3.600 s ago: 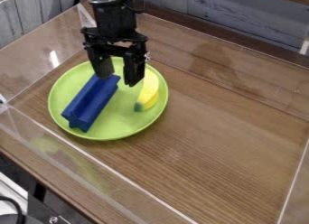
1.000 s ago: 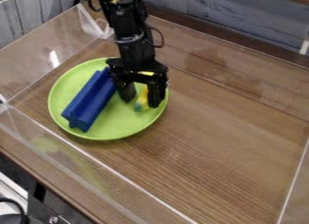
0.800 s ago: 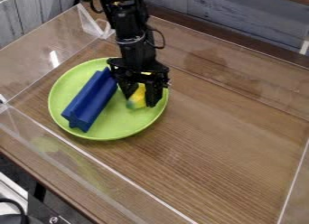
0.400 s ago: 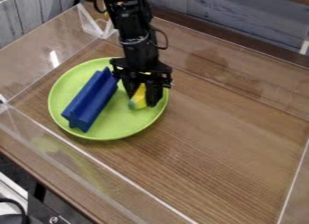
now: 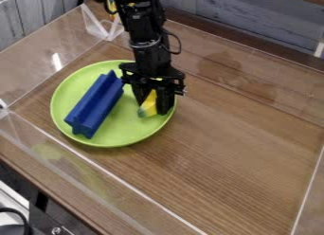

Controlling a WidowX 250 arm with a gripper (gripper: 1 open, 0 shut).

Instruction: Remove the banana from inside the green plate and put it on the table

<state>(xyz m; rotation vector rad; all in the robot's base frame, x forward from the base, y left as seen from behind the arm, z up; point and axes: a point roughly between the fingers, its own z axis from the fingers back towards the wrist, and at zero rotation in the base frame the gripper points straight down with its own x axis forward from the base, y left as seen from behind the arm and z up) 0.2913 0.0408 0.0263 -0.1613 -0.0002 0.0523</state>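
The yellow banana (image 5: 148,105) lies on the right side of the lime-green plate (image 5: 76,140). My black gripper (image 5: 152,103) points straight down and stands shut on the banana, with dark fingers (image 5: 166,99) on either side of it. Much of the banana is hidden by the fingers; a yellow patch shows between them. The plate rests on the brown wood-grain table (image 5: 241,135).
A blue ridged block (image 5: 95,103) lies in the left half of the plate, just left of the gripper. Clear acrylic walls (image 5: 38,35) border the tabletop. Bare wood extends to the right of the plate.
The gripper came down onto the plate, then its fingers closed on the banana. Over the last half second the hand has moved a little to the right.
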